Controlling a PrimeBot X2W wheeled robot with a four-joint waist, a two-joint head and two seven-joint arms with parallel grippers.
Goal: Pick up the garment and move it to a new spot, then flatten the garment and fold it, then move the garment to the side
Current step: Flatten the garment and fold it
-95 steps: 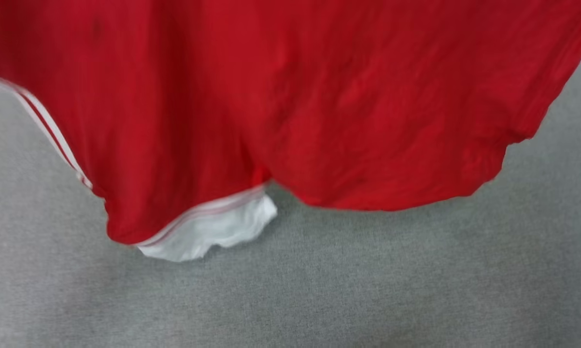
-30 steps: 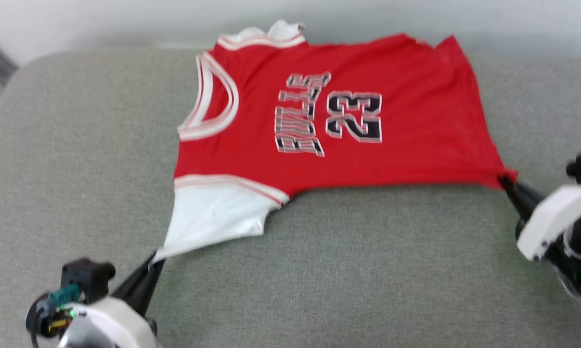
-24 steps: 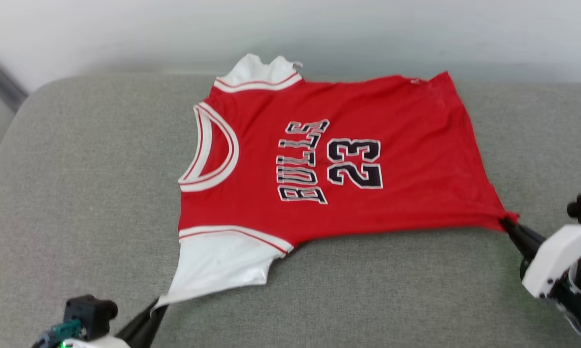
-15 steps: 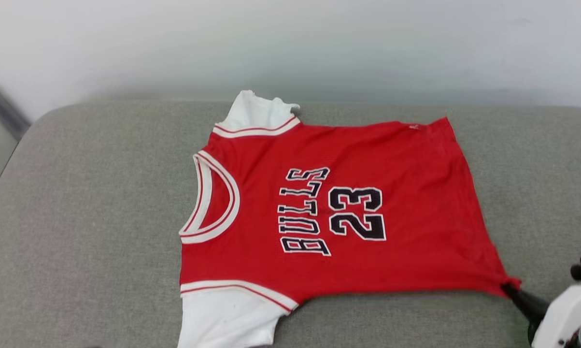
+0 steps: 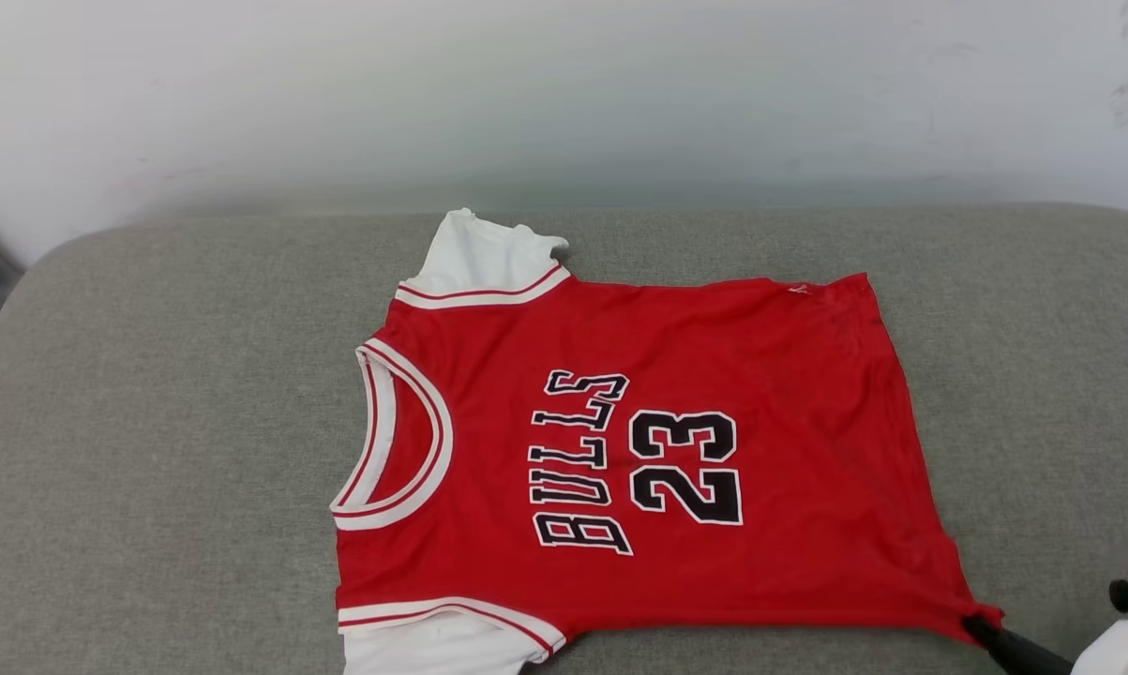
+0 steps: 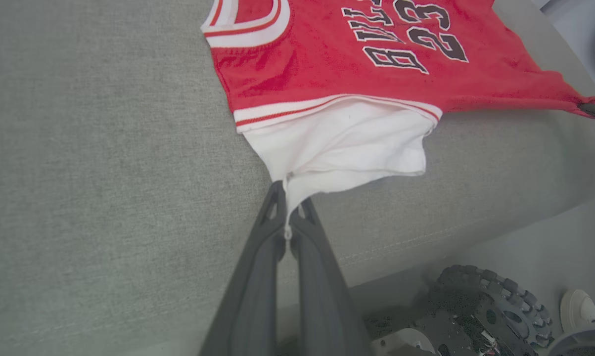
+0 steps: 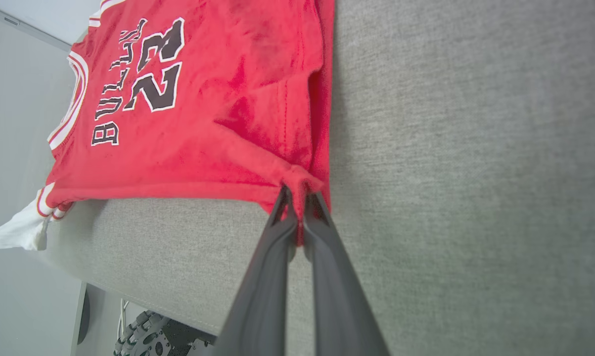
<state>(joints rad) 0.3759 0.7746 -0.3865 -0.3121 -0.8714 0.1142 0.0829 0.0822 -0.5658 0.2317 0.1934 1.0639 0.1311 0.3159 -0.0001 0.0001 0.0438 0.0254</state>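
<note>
The garment [image 5: 770,375], a red jersey with white sleeves, striped trim and black number 23, lies spread face up on the grey cushion [image 5: 151,375]. Its collar points to the left in the head view. My left gripper [image 6: 288,198] is shut on the corner of the near white sleeve [image 6: 346,143]. At the lower right of the head view my right gripper [image 5: 981,626] is shut on the near red hem corner; the right wrist view shows that same grip by the right gripper [image 7: 299,195] on the garment [image 7: 203,113]. The cloth stretches taut between the two grips.
The cushion's front edge [image 6: 426,237] lies just behind my left gripper, with the floor and a ribbed black wheel [image 6: 495,306] of my base below it. A white wall [image 5: 564,94] runs behind the cushion. Bare cushion [image 7: 475,148] extends on both sides of the garment.
The garment went from hanging in front of the camera to lying spread on the cushion. Over the last second the head view has tilted upward, so my grippers slid toward its bottom edge.
</note>
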